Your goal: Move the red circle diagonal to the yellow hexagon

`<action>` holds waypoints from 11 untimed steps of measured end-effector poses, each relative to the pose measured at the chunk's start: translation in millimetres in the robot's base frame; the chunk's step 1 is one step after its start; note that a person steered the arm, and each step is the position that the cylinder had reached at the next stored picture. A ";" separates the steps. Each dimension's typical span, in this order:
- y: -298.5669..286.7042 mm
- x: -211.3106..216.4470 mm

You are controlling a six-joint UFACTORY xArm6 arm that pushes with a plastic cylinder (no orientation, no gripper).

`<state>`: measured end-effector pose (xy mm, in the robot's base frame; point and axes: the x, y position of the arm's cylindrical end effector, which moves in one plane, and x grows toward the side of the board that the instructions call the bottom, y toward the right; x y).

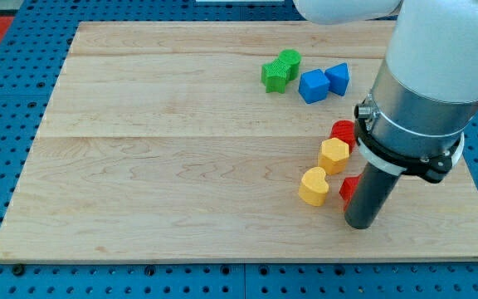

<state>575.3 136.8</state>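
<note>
The red circle (342, 131) lies at the view's right, partly hidden behind my arm, touching the upper right of the yellow hexagon (334, 154). A yellow heart-shaped block (313, 186) lies just below and left of the hexagon. A second red block (348, 190) peeks out at the left of my rod; its shape is hidden. My tip (361, 224) rests on the board just below and right of that red block, below the yellow hexagon.
Two green blocks (280, 70) touch each other near the view's top. Two blue blocks (324, 81) sit right of them. The wooden board (181, 149) lies on a blue pegboard; my arm's large grey body covers the board's right side.
</note>
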 end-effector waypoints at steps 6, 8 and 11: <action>-92.0 -121.4; -45.6 -131.1; -5.4 -131.1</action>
